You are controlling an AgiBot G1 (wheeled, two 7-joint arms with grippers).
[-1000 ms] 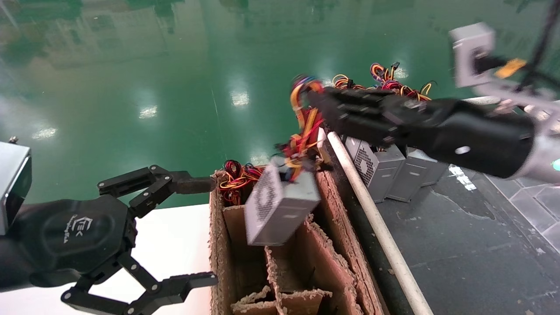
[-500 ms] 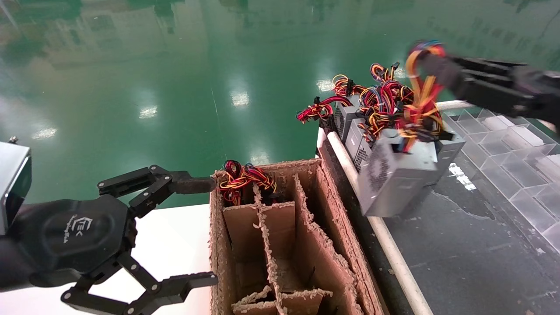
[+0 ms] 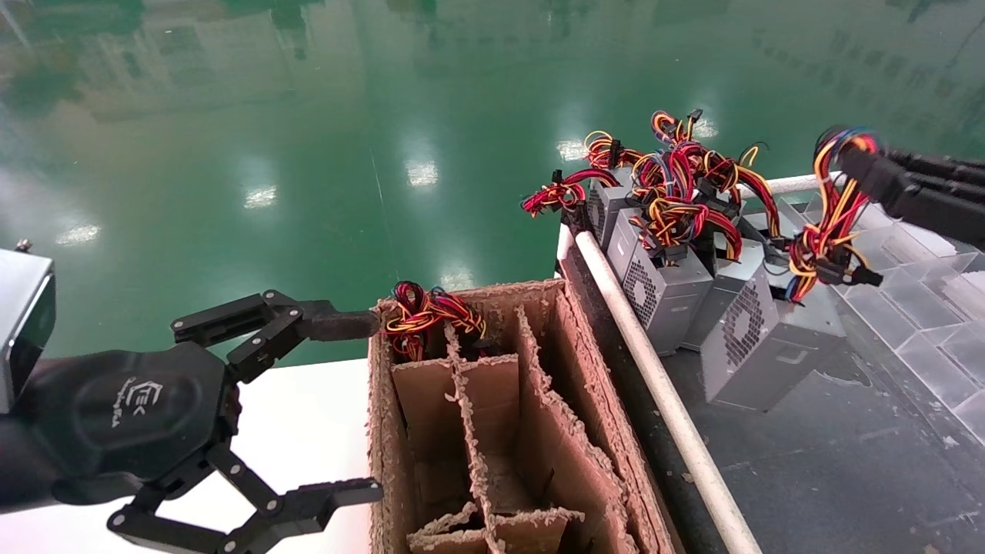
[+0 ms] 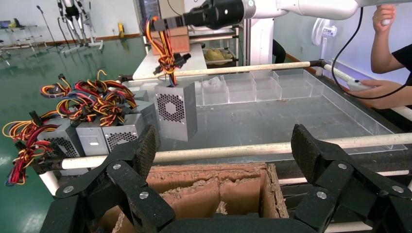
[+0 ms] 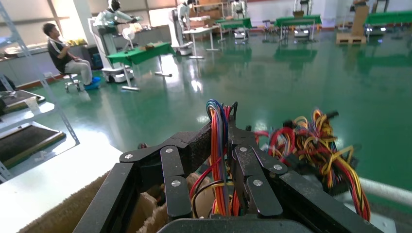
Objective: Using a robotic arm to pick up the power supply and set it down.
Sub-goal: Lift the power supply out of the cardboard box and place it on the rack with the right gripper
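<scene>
Light: bright, even, cast from overhead | Glare: white lamp patches mirrored on the glossy green floor (image 3: 323, 154) | Shadows: soft, deepest inside the cardboard box (image 3: 492, 431) | Blur: motion smear seen on the right gripper (image 3: 862, 165) | Distortion: wide-angle bending noted at head-view edges | Focus: distant hall softened in wrist views.

Two black grippers are showing: the left gripper (image 3: 375, 406) and the right gripper (image 3: 850, 161). At least four grey units are showing at the one black tray (image 3: 808, 462): one power supply (image 3: 769, 338) and three or more neighbouring units (image 3: 662, 288), crowding too closely to count exactly. One cardboard box (image 3: 592, 369) is standing alongside, with one wire bundle (image 3: 423, 308) poking out.
</scene>
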